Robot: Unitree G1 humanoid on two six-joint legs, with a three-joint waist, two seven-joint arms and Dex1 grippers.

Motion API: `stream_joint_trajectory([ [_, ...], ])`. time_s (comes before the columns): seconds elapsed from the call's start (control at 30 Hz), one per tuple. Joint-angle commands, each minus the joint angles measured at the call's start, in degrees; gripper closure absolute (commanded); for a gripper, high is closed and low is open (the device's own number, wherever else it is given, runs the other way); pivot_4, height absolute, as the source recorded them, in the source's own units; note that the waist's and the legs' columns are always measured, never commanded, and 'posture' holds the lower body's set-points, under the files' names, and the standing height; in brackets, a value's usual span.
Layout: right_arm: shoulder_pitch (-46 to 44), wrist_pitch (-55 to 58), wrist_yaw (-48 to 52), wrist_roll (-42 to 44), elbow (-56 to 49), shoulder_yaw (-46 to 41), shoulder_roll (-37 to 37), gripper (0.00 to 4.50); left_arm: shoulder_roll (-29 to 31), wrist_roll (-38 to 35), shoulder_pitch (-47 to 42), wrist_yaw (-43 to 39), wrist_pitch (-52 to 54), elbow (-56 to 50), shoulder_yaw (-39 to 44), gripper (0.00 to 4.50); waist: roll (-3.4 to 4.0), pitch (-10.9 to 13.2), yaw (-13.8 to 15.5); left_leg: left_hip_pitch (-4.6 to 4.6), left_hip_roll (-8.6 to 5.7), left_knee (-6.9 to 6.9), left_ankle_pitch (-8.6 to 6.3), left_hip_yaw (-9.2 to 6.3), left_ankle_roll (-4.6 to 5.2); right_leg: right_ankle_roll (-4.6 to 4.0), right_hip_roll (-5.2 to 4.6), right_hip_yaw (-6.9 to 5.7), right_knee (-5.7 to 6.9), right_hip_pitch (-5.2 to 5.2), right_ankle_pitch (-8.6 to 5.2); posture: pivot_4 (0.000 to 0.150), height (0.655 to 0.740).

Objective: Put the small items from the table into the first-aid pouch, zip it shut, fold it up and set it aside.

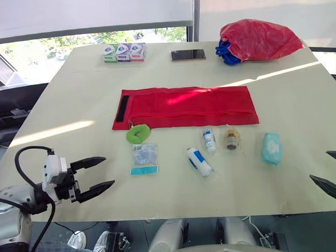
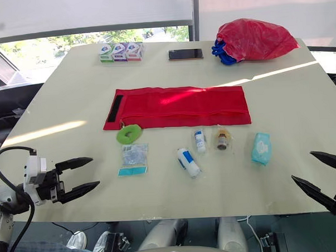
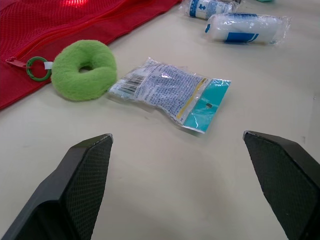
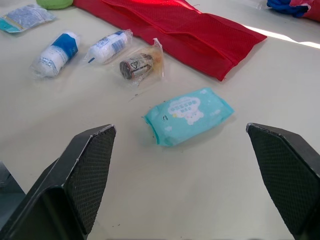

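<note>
The red first-aid pouch [image 1: 188,106] lies unfolded flat mid-table, a green ring pull [image 3: 37,68] on its zipper. In front of it lie a green fuzzy ring [image 1: 137,133], a clear packet with a teal end [image 1: 145,158], a large gauze roll [image 1: 199,161], a smaller roll [image 1: 209,141], a bagged brown bottle [image 1: 231,139] and a teal wipes pack [image 1: 271,148]. My left gripper [image 1: 96,176] hovers open near the front left edge, pointing at the packet [image 3: 170,93]. My right gripper [image 2: 318,176] stands open at the front right, facing the wipes pack [image 4: 188,115].
At the far edge stand small boxes [image 1: 124,52], a dark phone [image 1: 188,55] and a red bag [image 1: 256,40] over blue cord. The table's front edge [image 1: 188,214] runs just below both grippers.
</note>
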Motion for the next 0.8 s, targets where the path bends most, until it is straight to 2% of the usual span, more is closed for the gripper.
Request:
stream_joint_trajectory([
  [0.03,-0.3,-0.15,-0.07,0.67,-1.45,-0.91,-0.25,0.04,0.77,-0.41,-0.55,-0.76,-1.3,1.08,1.01,0.0,0.0,0.0,0.0,0.0,0.0,0.0,0.0,0.0,0.01,0.0,0.0,0.0,0.0,0.0,0.0,0.15,0.74],
  [0.47,-2.5,-1.86,1.77,0.18,0.07,0.8,0.05,0.04,1.23,0.11,-3.25,-2.94,-3.46,8.42,0.16,0.0,-0.01,0.0,-0.01,0.02,0.01,-0.01,0.01,0.01,0.02,0.01,0.02,0.0,0.0,0.0,0.0,0.15,0.74],
  [0.63,-4.59,-0.44,1.28,1.83,-3.53,3.18,-0.32,0.04,1.28,0.5,-5.45,-1.78,-1.58,8.56,-1.18,0.0,-0.02,0.0,-0.04,0.04,0.01,-0.01,0.03,0.01,0.04,0.01,0.02,0.01,0.01,0.0,0.01,0.15,0.74],
  [0.8,-7.43,3.51,-1.86,5.67,-11.16,6.97,-0.76,0.04,1.29,0.59,-8.01,1.82,6.29,4.48,-3.71,0.0,-0.03,0.01,-0.05,0.03,0.02,-0.01,0.12,0.01,0.2,0.01,0.03,0.02,0.01,0.0,0.01,0.15,0.74],
])
